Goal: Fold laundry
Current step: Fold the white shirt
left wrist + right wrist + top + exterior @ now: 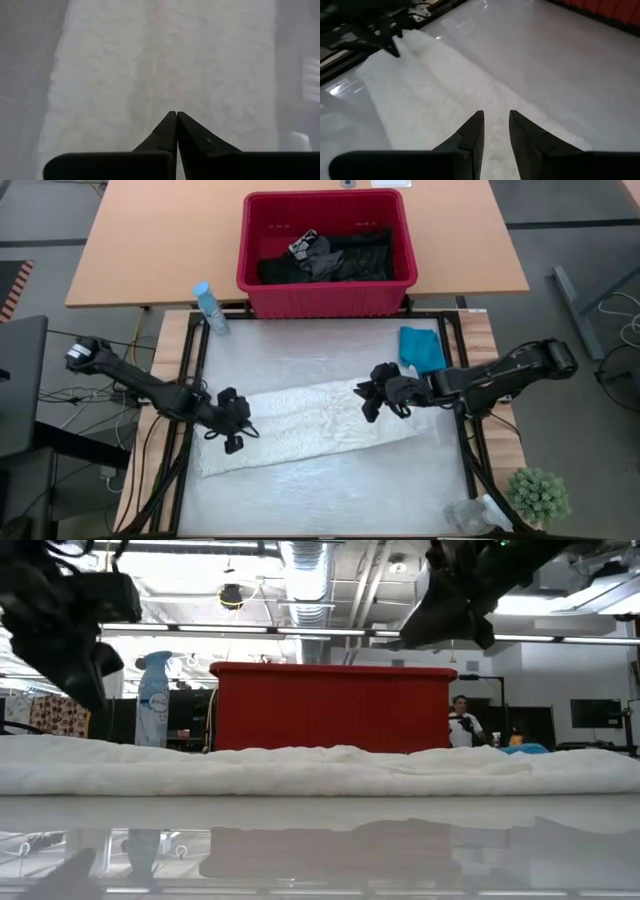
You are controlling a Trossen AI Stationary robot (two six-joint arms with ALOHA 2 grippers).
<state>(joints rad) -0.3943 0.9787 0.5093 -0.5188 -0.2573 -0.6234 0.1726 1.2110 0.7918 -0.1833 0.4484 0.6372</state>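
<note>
Folding white garment [310,425] on desk [330,495]: our left hand [236,436] pinched together, empty; right hand [368,402] slightly apart, empty. Next we need an edge grip.

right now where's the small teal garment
In the high view the teal garment lies at the table's right edge, just beyond the right end effector and below the red basket's right corner.

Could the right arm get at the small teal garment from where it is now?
Probably yes: the small teal garment lies uncovered on the table just beside the right gripper, which hovers empty over the white lacy-textured garment.
</note>
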